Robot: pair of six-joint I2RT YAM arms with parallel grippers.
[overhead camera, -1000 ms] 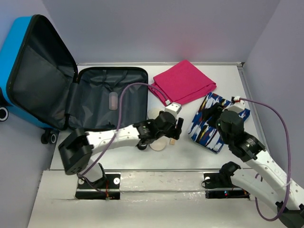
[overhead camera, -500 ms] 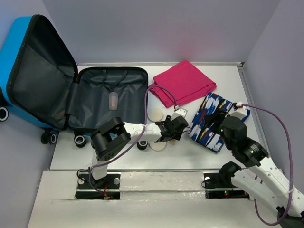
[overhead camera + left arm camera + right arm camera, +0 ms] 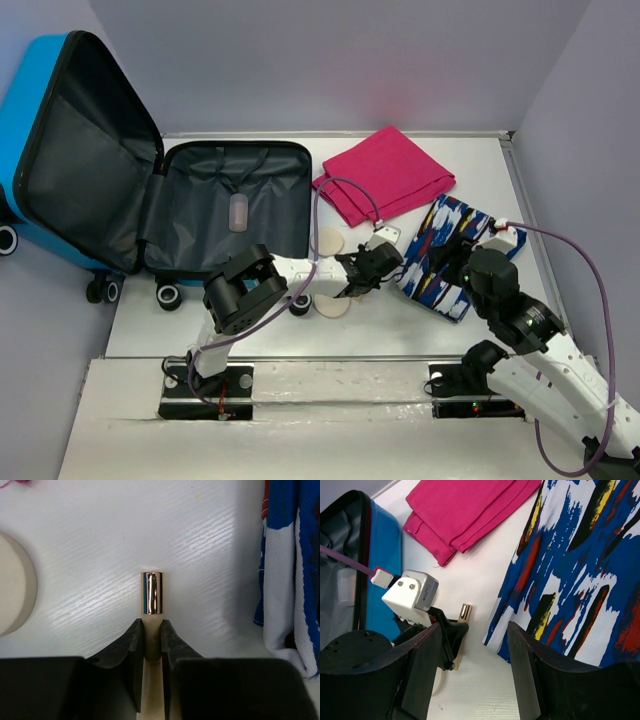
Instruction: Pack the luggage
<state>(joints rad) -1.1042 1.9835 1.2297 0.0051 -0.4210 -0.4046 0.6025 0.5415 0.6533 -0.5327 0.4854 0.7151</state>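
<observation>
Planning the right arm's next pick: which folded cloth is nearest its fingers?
The blue patterned cloth, just ahead of the right fingers; the plain pink cloth lies farther back.

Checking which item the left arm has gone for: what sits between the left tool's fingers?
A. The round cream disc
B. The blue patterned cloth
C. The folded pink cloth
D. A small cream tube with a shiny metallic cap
D: in the left wrist view the left tool has a finger pressed on each side of the small cream tube, while the round cream disc and the blue patterned cloth lie off to the sides.
</observation>
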